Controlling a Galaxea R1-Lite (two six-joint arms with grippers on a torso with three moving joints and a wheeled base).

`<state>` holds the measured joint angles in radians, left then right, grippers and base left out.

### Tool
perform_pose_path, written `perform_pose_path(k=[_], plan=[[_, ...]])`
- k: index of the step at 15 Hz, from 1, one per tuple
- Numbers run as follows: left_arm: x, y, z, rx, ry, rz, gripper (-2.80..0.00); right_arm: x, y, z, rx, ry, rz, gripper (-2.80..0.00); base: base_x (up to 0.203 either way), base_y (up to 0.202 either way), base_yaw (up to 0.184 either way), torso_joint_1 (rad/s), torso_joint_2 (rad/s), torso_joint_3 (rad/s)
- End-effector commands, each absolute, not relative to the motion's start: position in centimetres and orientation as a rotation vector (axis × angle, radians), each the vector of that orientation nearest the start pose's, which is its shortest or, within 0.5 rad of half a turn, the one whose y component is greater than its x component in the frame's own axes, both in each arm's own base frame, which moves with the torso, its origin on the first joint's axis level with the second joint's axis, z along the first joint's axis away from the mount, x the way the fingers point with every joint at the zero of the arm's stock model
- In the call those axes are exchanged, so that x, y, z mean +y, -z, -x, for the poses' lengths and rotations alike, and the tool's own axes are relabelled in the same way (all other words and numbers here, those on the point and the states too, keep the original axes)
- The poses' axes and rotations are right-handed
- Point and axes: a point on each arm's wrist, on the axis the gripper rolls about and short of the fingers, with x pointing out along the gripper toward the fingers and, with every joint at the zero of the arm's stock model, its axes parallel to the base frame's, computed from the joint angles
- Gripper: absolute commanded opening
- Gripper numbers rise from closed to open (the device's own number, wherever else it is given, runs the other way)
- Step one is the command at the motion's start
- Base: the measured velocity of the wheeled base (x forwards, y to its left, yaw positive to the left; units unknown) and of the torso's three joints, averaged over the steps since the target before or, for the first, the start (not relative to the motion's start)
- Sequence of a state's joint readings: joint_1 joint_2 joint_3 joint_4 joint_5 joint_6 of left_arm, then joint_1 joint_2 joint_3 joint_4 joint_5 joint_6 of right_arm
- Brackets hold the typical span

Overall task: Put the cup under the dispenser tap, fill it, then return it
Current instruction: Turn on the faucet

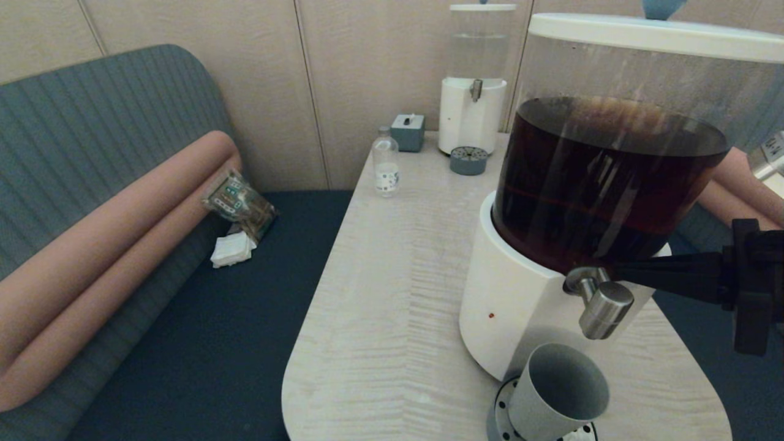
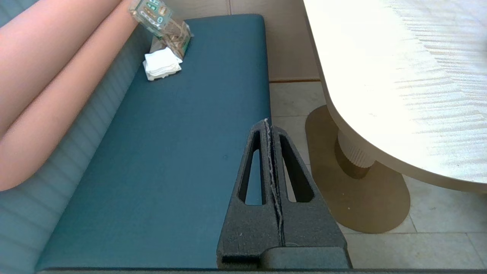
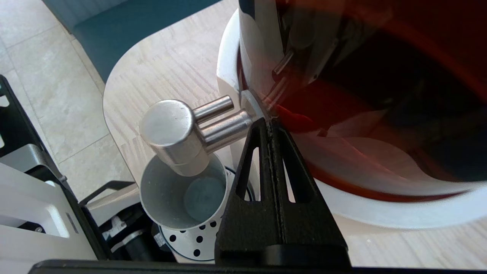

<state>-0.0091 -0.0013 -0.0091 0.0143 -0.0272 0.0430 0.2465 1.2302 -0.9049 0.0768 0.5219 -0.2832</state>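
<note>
The grey cup (image 1: 557, 392) (image 3: 182, 190) stands empty on the perforated drip tray (image 1: 505, 407) (image 3: 190, 241), right under the dispenser tap (image 1: 603, 303) (image 3: 179, 131) of the big dispenser (image 1: 514, 306) with dark brown liquid. My right gripper (image 1: 618, 271) (image 3: 269, 122) is shut with nothing in it. Its tips rest at the base of the tap stem, beside the white body. My left gripper (image 2: 268, 123) is shut and parked over the blue bench, off the table.
On the pale table (image 1: 392, 294), at the back, stand a smaller clear-liquid dispenser (image 1: 473, 92), a small clear bottle (image 1: 386, 164) and a grey box (image 1: 408, 131). A snack packet (image 1: 240, 205) and a white napkin (image 1: 233, 250) lie on the bench (image 1: 202, 343).
</note>
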Motion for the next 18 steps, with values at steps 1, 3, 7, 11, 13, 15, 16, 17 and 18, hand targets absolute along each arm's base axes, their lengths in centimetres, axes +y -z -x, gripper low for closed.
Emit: perform_pose_path(k=[1,3,7,11,13,15,16,17,18], plan=[[-0.04,-7.65,2.35,0.005,0.037,-0.043,-2.8,5.62,-25.68,-17.68,0.308,-0.814,0.209,-2.8,0.0,0.0,0.0,0.0,0.0,0.0],[-0.04,-7.66,2.35,0.004,0.037,-0.043,-2.8,5.64,-25.59,-17.75,0.301,-0.815,0.209,-2.8,0.0,0.0,0.0,0.0,0.0,0.0],[-0.04,-7.66,2.35,0.004,0.037,-0.043,-2.8,5.68,-25.56,-17.8,0.299,-0.816,0.21,-2.8,0.0,0.0,0.0,0.0,0.0,0.0],[-0.04,-7.66,2.35,0.004,0.037,-0.043,-2.8,5.7,-25.67,-17.85,0.294,-0.817,0.21,-2.8,0.0,0.0,0.0,0.0,0.0,0.0],[-0.04,-7.66,2.35,0.004,0.037,-0.043,-2.8,5.69,-25.79,-17.82,0.289,-0.818,0.21,-2.8,0.0,0.0,0.0,0.0,0.0,0.0],[-0.04,-7.66,2.35,0.004,0.037,-0.043,-2.8,5.71,-25.83,-17.86,0.287,-0.819,0.212,-2.8,0.0,0.0,0.0,0.0,0.0,0.0],[-0.04,-7.65,2.35,0.005,0.037,-0.043,-2.8,5.71,-25.85,-17.86,0.286,-0.82,0.214,-2.8,0.0,0.0,0.0,0.0,0.0,0.0],[-0.04,-7.66,2.35,0.004,0.037,-0.043,-2.8,5.71,-25.85,-17.86,0.286,-0.82,0.215,-2.8,0.0,0.0,0.0,0.0,0.0,0.0],[-0.04,-7.66,2.35,0.004,0.037,-0.043,-2.8,5.71,-25.85,-17.86,0.286,-0.82,0.215,-2.8,0.0,0.0,0.0,0.0,0.0,0.0]])
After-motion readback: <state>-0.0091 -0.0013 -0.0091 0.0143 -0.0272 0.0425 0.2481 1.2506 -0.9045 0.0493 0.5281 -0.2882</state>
